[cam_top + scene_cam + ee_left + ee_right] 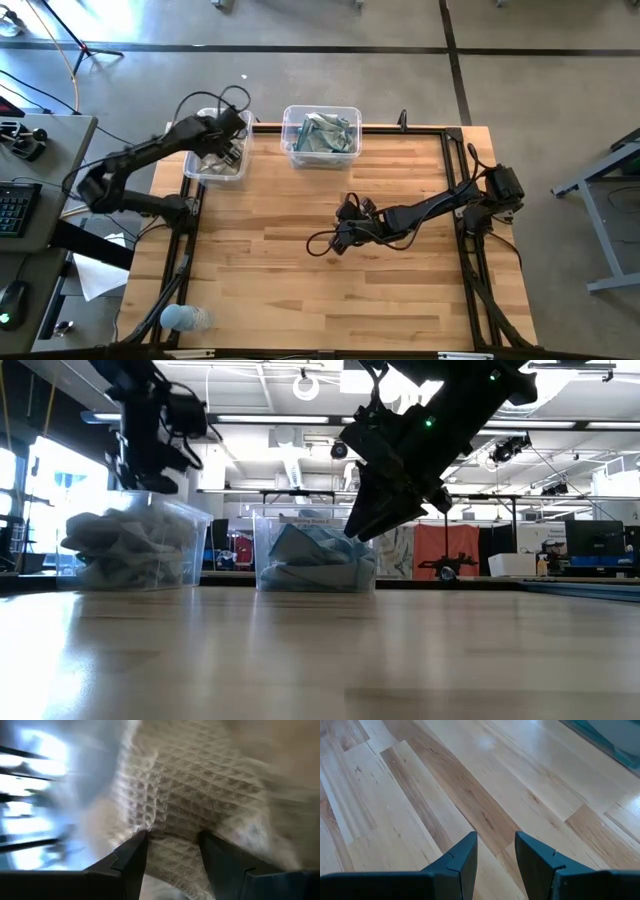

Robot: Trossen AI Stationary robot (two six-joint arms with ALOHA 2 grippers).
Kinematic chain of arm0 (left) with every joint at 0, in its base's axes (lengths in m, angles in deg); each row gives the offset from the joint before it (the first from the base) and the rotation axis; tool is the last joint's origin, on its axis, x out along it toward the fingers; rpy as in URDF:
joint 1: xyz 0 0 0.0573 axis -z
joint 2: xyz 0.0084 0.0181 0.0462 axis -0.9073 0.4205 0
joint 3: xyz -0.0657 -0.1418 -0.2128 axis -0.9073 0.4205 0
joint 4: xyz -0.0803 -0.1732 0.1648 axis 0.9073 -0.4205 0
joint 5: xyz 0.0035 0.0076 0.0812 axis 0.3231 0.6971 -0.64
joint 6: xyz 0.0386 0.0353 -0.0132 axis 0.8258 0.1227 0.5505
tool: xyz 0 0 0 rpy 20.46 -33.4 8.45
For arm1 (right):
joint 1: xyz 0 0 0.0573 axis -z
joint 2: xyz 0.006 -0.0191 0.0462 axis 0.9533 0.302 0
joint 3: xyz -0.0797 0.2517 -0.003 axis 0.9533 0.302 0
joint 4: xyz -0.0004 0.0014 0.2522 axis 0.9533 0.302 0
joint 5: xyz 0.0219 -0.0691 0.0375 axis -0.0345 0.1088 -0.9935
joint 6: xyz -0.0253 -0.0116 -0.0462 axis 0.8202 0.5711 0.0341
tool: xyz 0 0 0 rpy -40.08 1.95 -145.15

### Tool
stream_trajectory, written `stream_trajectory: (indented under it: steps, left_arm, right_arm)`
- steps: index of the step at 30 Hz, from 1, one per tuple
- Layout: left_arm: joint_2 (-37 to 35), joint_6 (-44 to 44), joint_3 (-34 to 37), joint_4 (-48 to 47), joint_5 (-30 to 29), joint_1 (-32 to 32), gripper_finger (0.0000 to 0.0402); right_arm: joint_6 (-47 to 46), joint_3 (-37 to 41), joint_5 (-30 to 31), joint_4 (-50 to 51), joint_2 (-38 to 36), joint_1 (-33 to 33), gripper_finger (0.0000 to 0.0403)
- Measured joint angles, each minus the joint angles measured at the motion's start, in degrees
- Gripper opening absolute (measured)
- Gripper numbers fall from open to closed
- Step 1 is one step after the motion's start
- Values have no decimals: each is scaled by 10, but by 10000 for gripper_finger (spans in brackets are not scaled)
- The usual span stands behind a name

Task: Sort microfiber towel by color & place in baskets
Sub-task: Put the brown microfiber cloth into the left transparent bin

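Note:
Two clear baskets stand at the table's far edge. The left basket holds beige-grey towels. The right basket holds teal-blue towels. My left gripper is open over the left basket, its fingertips right at a beige waffle-weave towel. My right gripper is open and holds nothing, hanging above bare wood at the table's middle. My left gripper comes at the beige towel in the left basket from above, pointing down, and the cloth shows in the gap between its open fingers. I cannot tell whether the fingertips touch it.
The wooden tabletop lies bare under and around the right gripper. A pale blue object sits at the table's near left corner. A desk with a keyboard stands beyond the left edge.

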Motion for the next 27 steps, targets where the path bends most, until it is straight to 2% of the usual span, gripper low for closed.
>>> stream_trajectory:
  steps: [4,6,10,15,27]
  left_arm:
    - [44,-8,0,-3,113,-9,170]
    - [57,-9,0,-3,139,-15,170]
    - [66,-12,0,-5,115,-25,170]
    - [44,-12,1,-4,84,-33,170]
    - [-82,-7,0,-9,84,-33,170]
  right_arm:
    - [0,0,0,0,0,0,126]
    - [0,0,0,0,0,0,126]
    - [0,0,0,0,0,0,126]
    - [0,0,0,0,0,0,126]
    - [0,0,0,0,0,0,126]
